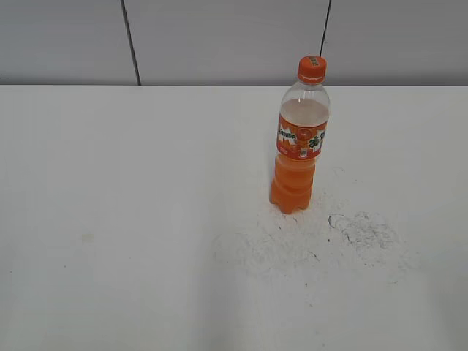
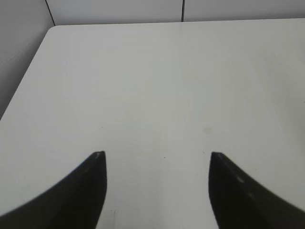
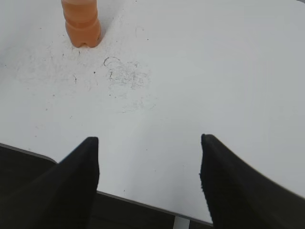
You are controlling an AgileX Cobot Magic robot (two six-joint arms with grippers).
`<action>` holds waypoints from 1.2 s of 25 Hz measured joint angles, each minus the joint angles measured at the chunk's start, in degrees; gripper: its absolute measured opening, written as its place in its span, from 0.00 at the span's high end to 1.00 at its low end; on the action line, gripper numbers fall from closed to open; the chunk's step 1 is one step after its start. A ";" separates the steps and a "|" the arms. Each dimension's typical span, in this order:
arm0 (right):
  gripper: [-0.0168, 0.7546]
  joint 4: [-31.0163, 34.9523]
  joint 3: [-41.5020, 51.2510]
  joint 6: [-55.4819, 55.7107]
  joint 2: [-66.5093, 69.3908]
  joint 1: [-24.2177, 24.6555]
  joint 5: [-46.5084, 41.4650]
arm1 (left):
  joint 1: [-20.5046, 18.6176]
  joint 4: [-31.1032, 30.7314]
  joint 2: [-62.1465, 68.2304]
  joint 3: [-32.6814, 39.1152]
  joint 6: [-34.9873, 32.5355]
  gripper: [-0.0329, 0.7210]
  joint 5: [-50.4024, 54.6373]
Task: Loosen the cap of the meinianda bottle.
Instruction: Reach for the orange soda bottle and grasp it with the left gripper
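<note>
Your meinianda bottle (image 1: 300, 142) stands upright on the white tabletop (image 1: 131, 219), right of center, the cap (image 1: 311, 69) seated on its neck. Your left gripper (image 2: 157, 155) hangs with fingers spread wide over bare surface. Your right gripper (image 3: 148, 140) is spread too, well short of the bottle's base, with scuff marks (image 3: 126, 74) between.
</note>
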State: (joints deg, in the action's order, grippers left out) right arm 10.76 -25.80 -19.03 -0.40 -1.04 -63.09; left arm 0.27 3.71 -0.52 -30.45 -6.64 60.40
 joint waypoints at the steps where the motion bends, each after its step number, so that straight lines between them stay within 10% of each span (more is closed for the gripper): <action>1: 0.34 0.00 0.00 0.00 0.00 0.00 0.00 | 0.00 0.00 0.00 0.00 0.00 0.26 0.00; 15: 0.34 0.00 0.00 0.00 0.00 0.00 0.00 | 0.00 0.13 8.39 -1.55 0.00 0.27 -3.24; 30: 0.34 0.05 0.00 0.00 0.00 0.00 0.00 | 0.00 1.58 41.57 -2.08 -4.44 0.28 -51.37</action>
State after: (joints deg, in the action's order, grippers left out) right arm 10.81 -25.80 -19.03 -0.40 -1.04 -63.09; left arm 0.27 5.29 41.05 -32.53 -11.08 9.03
